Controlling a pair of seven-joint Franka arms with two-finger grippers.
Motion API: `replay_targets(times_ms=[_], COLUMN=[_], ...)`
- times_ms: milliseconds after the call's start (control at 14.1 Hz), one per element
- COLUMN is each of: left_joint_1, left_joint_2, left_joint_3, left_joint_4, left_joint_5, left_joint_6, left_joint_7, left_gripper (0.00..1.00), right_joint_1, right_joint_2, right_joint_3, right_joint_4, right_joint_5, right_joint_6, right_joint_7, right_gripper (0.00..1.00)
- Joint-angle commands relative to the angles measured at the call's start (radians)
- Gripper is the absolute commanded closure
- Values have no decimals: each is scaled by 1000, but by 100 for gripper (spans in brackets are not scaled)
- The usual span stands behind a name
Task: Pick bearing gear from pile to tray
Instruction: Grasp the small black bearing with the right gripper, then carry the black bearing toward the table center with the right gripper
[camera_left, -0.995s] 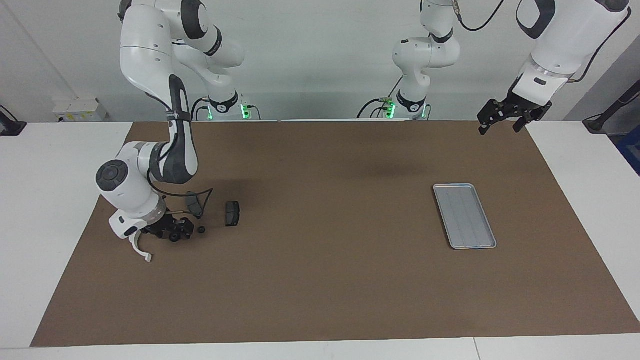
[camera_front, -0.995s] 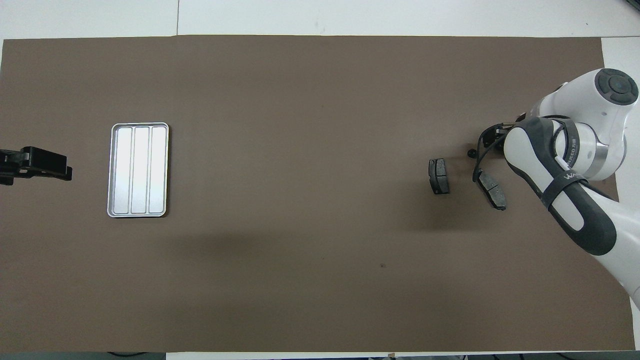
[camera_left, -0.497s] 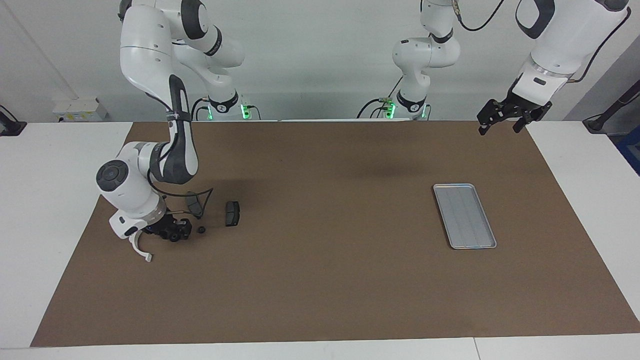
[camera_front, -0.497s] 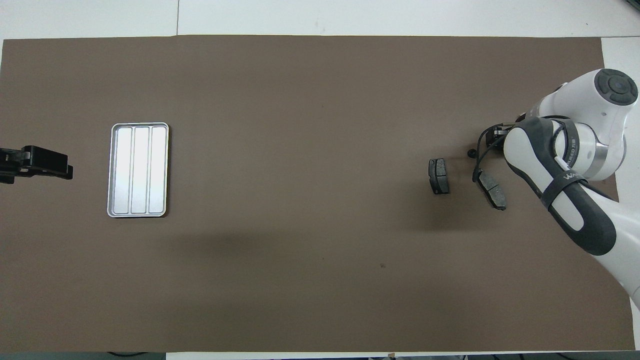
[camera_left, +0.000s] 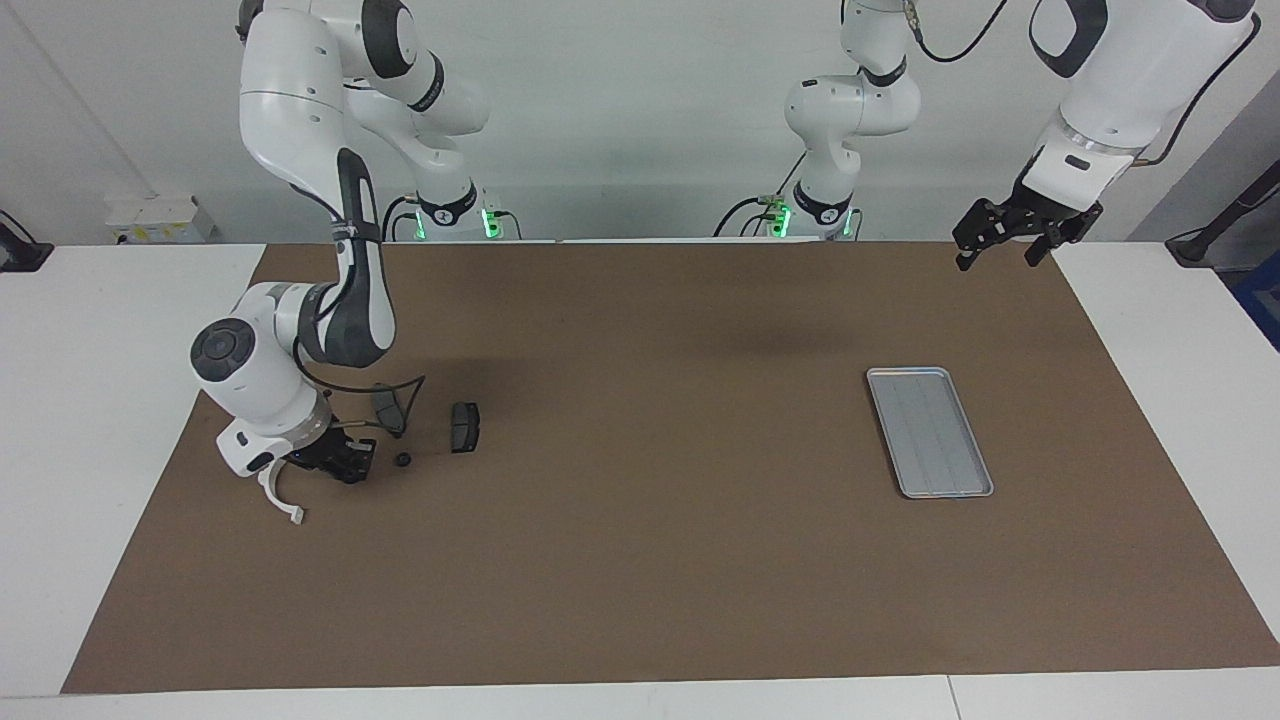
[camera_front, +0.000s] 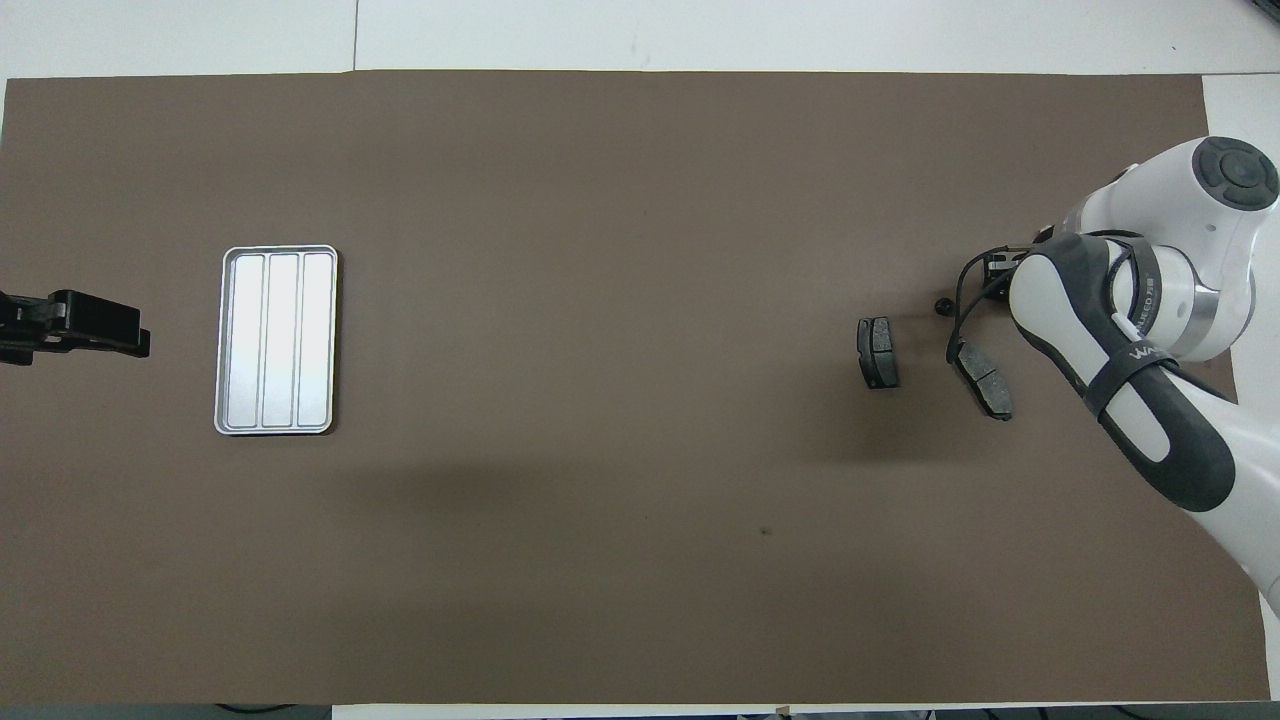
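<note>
One tray (camera_left: 930, 432), two grey pad plates (camera_left: 465, 427), one white arc (camera_left: 281, 500), one small black round piece (camera_left: 403, 460)

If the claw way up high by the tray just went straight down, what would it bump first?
Probably just the brown mat. The left claw points down over the mat's edge, beside the tray, though depth is hard to judge.

A robotics lab: two white Franka arms (camera_left: 320, 200) mounted at a white table (camera_left: 90, 400) covered by a brown mat (camera_left: 640, 560).

Right pincer (camera_left: 350, 468) jaws narrowed over pile – black round piece still visible.
</note>
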Motion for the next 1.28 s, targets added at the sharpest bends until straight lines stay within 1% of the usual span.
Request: replay_targets(times_ms=[0, 142, 284, 426, 497, 569, 711, 853, 995, 1208], left_joint_1=[1, 1, -3, -13, -22, -45, -59, -71, -79, -91], left_joint_2=[-30, -34, -37, -48, -48, -48, -51, -68, -94, -122], left_joint_3=[5, 5, 3, 3, 0, 0, -1, -1, -1, -1], left_joint_4=[-47, -60, -67, -91, -91, -91, -103, -139, -189, -249], left_joint_5=[6, 6, 6, 4, 4, 4, 3, 1, -13, -14], left_joint_6=[34, 37, 39, 62, 66, 71, 71, 78, 108, 167], left_joint_7=[-6, -9, -11, -25, -60, -92, -111, -123, -161, -209], left_gripper=[0, 0, 0, 0, 0, 0, 0, 0, 0, 0], right_joint_1=[-5, 8, 21, 73, 103, 152, 246, 330, 416, 501], right_joint_2=[-15, -24, -26, -11, -3, 3, 18, 60, 86, 115], right_joint_3=[5, 4, 4, 5, 5, 4, 2, 2, 4, 5], right_joint_4=[36, 106, 233, 374, 404, 416, 448, 522, 534, 531], right_joint_5=[0, -1, -18, -44, -49, -50, -82, -92, -122, -139], right_joint_6=[1, -37, -124, -235, -255, -254, -263, -342, -363, -366], right_joint_7=[-1, 39, 56, 70, 123, 199, 330, 414, 503, 623], right_gripper=[100, 100, 100, 100, 100, 100, 100, 100, 100, 100])
